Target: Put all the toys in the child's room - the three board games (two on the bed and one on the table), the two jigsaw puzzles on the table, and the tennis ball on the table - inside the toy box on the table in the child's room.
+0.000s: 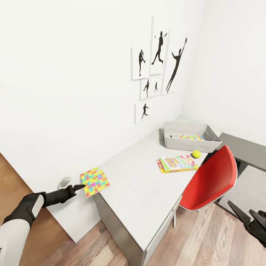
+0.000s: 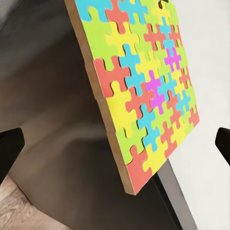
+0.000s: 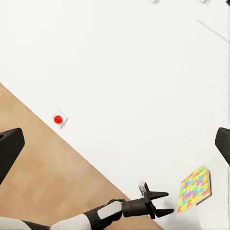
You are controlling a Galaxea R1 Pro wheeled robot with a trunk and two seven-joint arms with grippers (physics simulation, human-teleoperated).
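A jigsaw puzzle (image 1: 94, 181) lies on the near left corner of the table (image 1: 140, 192), hanging partly over the edge. My left gripper (image 1: 80, 186) is open just off that corner, level with the puzzle; in the left wrist view the puzzle (image 2: 143, 91) fills the space ahead of the spread fingers. The right wrist view shows the left gripper (image 3: 163, 202) open beside the puzzle (image 3: 194, 189). A board game (image 1: 177, 163) and the tennis ball (image 1: 195, 154) rest near the toy box (image 1: 173, 140), which holds flat colourful items (image 1: 189, 137). My right gripper (image 1: 251, 218) hangs open at lower right, empty.
A red chair (image 1: 212, 181) is tucked at the table's right side, close to the board game. A dark-grey desk (image 1: 251, 149) stands beyond it. Silhouette pictures (image 1: 159, 70) hang on the wall behind the table. A wall socket (image 1: 64, 181) sits just behind my left gripper.
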